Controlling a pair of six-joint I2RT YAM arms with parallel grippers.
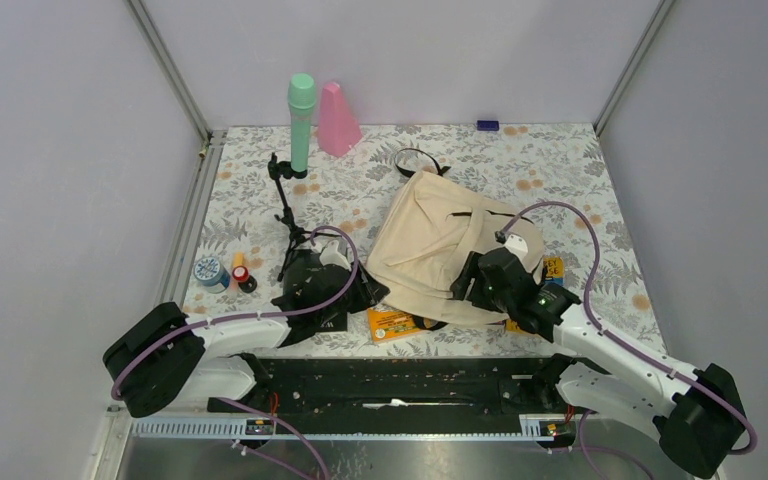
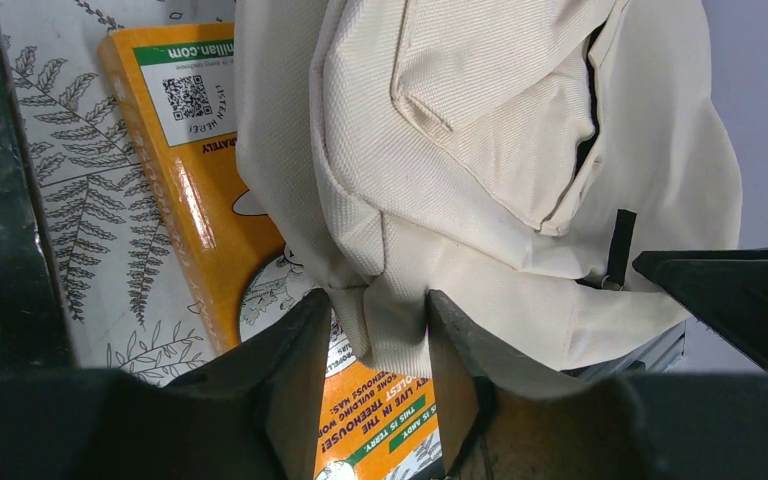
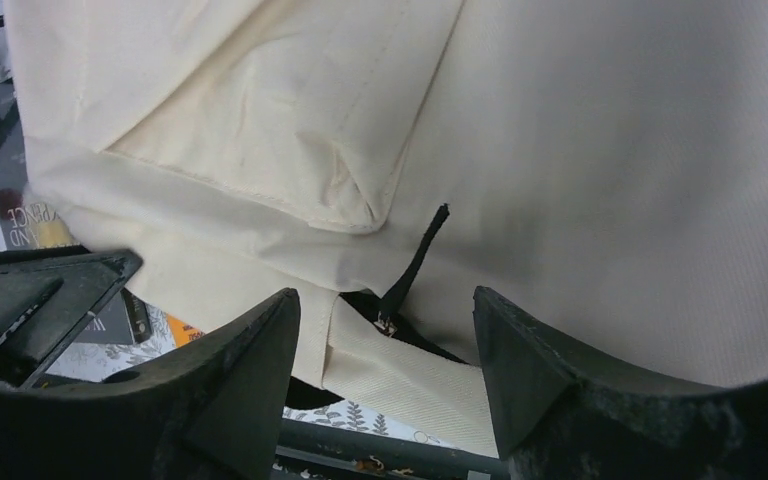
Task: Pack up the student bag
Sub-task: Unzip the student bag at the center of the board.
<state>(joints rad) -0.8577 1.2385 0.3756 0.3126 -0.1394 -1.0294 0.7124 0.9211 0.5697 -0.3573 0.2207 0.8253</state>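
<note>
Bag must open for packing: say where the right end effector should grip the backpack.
Probably take the black zipper pull on the backpack, coming from its near edge: it hangs free of flat fabric, in line with the open right end effector.

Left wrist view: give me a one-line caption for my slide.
Left gripper pinches a fold of the large cream fabric backpack by a glossy orange book.

One student bag [image 1: 430, 245], one mint bottle [image 1: 301, 125]

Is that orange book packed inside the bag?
No, the orange book lies flat on the table at the near edge of the cream bag, outside it.
</note>
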